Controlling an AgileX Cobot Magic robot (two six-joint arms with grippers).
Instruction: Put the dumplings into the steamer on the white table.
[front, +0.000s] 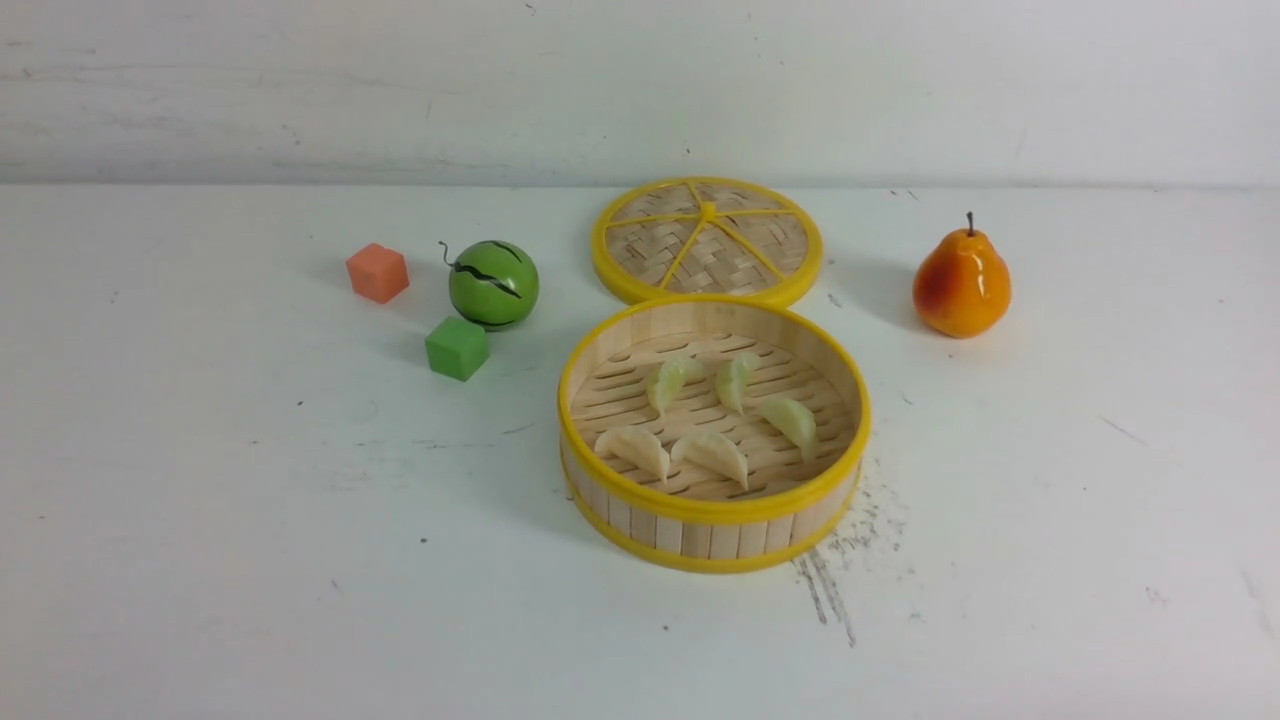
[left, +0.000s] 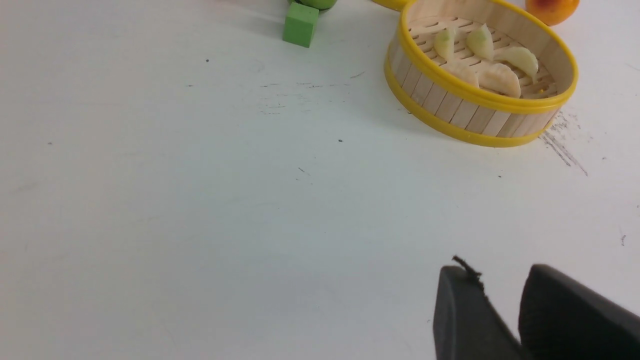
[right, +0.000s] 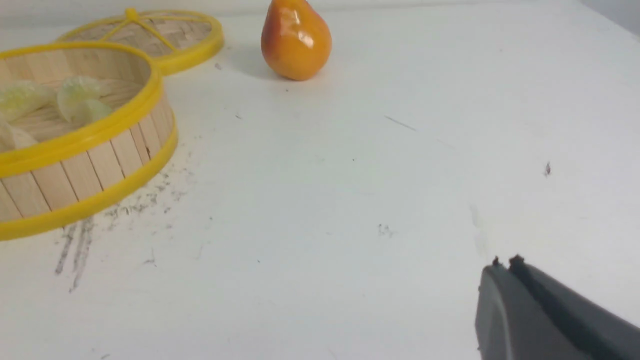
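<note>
No brand, label or writing can be read on anything; the round bamboo steamer with slatted floor and yellow rims (front: 714, 510) stands on the scuffed white table (front: 250, 560) and holds all five small crescent dumplings with pleated edges (front: 712, 455); two cream ones lie on the side nearer the robot, three pale green ones behind them, none stacked; each rests on the slats, apart from the wall. The flat woven bamboo lid with yellow spokes (front: 707, 241) lies just behind the steamer, seemingly touching its rim. The glossy orange pear (front: 961, 283) stands upright to the right; the orange cube (front: 378, 272), striped green ball (front: 493, 284) and green cube (front: 457, 348) sit to the left. The left gripper (left: 500, 290) hangs above bare table, jaws a little apart, holding nothing; the right gripper (right: 506, 267) has its jaws pressed together, empty.
</note>
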